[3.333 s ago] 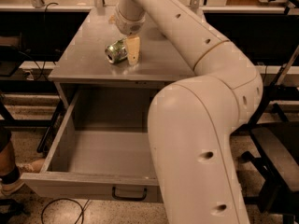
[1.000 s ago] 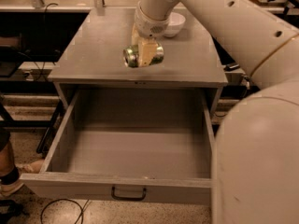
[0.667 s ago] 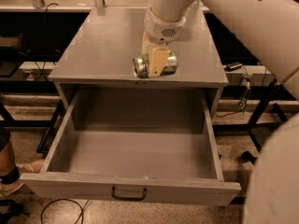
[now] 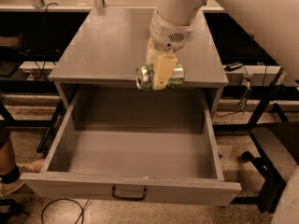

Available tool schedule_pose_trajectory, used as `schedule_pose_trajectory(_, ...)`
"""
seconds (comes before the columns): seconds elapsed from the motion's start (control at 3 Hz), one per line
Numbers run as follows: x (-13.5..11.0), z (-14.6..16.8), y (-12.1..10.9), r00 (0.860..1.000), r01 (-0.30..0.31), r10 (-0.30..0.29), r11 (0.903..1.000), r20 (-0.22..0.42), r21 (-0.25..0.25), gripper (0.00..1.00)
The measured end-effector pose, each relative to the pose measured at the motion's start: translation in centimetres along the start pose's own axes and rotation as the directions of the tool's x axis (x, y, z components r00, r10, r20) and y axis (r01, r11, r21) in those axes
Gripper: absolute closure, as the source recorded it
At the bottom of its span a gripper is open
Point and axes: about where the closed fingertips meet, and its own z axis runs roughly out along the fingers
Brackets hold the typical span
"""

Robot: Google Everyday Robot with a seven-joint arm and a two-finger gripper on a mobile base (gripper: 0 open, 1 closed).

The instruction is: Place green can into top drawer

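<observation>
Hidden / cut off:
- Arm (image 4: 176, 13) enters from the top edge. A large pale shell of it is cut off at the right edge and top right corner.
- Gripper (image 4: 160, 81) points down over the counter's front edge, a little right of the edge's middle. One tan finger (image 4: 164, 70) faces the camera. The other is behind the load, its upper part showing.
- That finger covers the middle of the green can (image 4: 177, 75), so only its two ends show.
- The drawer's rear wall sits in shadow under the counter's front edge, with little detail there.
- At the left edge, part of a person's leg and shoe (image 4: 10, 177), cropped.

Materials and shapes:
- Green can: shiny metal, lying on its side, silver top facing left and green body to the right. The fingers are clamped across its middle. It hangs in the air at the counter's front edge, above the rear of the open drawer and not touching the counter.
- Counter (image 4: 117, 45): flat matt grey cabinet top, square-cornered.
- Wrist housing: smooth white, with a small perforated patch.
- Floor: speckled, with a dark cable (image 4: 60, 208) looping near the front left.

Containers:
- Top drawer (image 4: 140, 153): pulled fully out, a deep grey box nearly as wide as the counter. Its floor and side walls show as bare grey. A dark metal handle (image 4: 129, 194) sits at the middle of the front panel.
</observation>
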Motion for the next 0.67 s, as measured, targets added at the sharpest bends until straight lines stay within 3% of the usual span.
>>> schedule_pose_trajectory(0.33,-0.1,3.3,0.6,0.999,-0.008,0.007,0.9997,-0.043,-0.022,1.00)
schedule_pose_trajectory(0.67,-0.1,9.5,2.5,0.996,-0.057,0.053,0.9973,-0.072,-0.047,1.00)
